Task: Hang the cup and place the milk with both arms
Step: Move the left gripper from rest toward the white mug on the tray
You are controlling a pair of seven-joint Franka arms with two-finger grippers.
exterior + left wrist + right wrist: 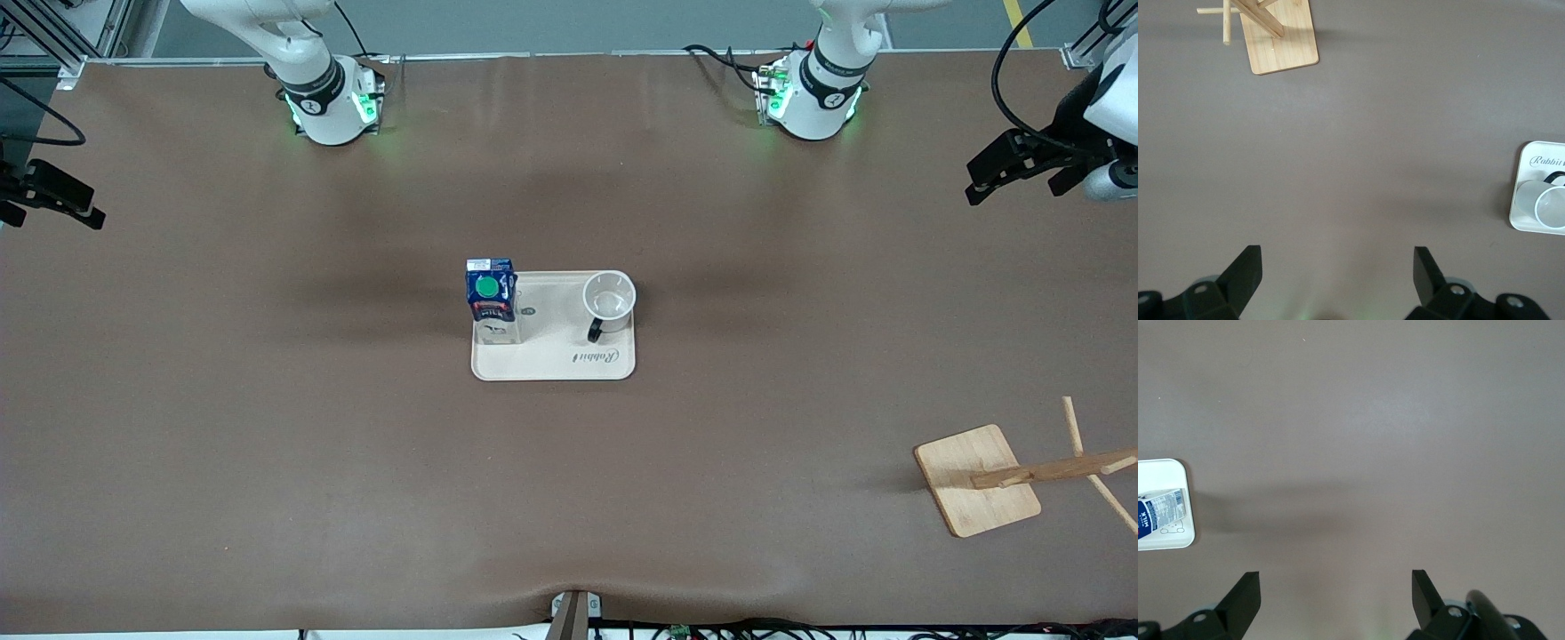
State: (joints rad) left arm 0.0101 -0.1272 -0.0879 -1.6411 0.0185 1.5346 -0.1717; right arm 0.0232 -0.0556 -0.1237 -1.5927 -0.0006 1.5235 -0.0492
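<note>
The white cup [609, 298] stands upright on a cream tray [556, 360] at mid-table, at the tray's end toward the left arm, with its black handle facing the front camera. The dark-blue milk [491, 298] with a green cap stands upright at the tray's end toward the right arm. My left gripper [1018, 178] hangs open and empty over bare table at the left arm's end; its wrist view [1338, 267] shows the cup [1545, 203] well off. My right gripper [49, 209] hangs open and empty over the right arm's end; its wrist view [1336, 587] shows the milk [1158, 510].
A wooden mug rack with a flat base [976, 480] and slanted pegs stands near the front camera at the left arm's end; it also shows in the left wrist view [1281, 40]. Brown table cover spreads around the tray [1521, 220] [1165, 473].
</note>
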